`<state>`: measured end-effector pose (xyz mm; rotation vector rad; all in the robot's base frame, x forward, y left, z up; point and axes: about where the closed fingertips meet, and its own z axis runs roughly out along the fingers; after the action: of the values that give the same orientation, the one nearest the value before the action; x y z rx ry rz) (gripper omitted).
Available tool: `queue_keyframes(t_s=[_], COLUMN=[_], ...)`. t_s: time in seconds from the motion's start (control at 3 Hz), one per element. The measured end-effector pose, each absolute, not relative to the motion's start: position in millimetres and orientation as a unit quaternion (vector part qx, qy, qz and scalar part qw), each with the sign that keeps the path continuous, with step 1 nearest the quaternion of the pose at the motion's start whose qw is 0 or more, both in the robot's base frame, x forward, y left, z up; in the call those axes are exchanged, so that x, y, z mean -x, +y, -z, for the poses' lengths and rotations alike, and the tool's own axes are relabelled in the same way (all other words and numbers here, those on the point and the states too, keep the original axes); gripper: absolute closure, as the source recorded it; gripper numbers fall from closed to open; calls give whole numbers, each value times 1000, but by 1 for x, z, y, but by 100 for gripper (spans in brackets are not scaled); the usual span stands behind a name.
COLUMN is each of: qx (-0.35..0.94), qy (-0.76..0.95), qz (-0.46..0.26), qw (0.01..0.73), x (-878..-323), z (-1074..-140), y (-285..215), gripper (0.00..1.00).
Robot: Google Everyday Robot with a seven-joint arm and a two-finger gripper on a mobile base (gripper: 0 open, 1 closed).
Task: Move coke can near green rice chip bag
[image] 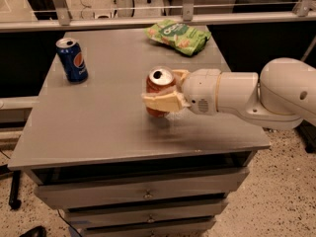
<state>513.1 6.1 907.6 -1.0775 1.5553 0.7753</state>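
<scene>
Gripping the coke can (159, 78) upright at mid-table, the gripper (167, 90) reaches in from the right, jaws clenched on its sides. Bag (177, 36) lies by the far edge, well apart, with open table (108, 127) between. Pepsi can (72, 59) stands near the left edge.

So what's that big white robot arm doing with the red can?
The robot's gripper is clamped around the coke can, near the middle of the table. The green rice chip bag lies at the table's far edge, well apart from the can, so the can is not next to it yet. A blue Pepsi can stands by itself at the far left.
</scene>
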Motion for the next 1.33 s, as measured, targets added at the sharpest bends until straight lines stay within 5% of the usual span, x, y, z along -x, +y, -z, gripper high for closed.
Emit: queue_keyframes(t_s=[0.67,1.33], qx=[444,389], qy=[647,652], qz=[-323,-282], qw=[529,587], x=[-511,-566], z=[-911,-917], y=[7,-52], gripper=[100,100])
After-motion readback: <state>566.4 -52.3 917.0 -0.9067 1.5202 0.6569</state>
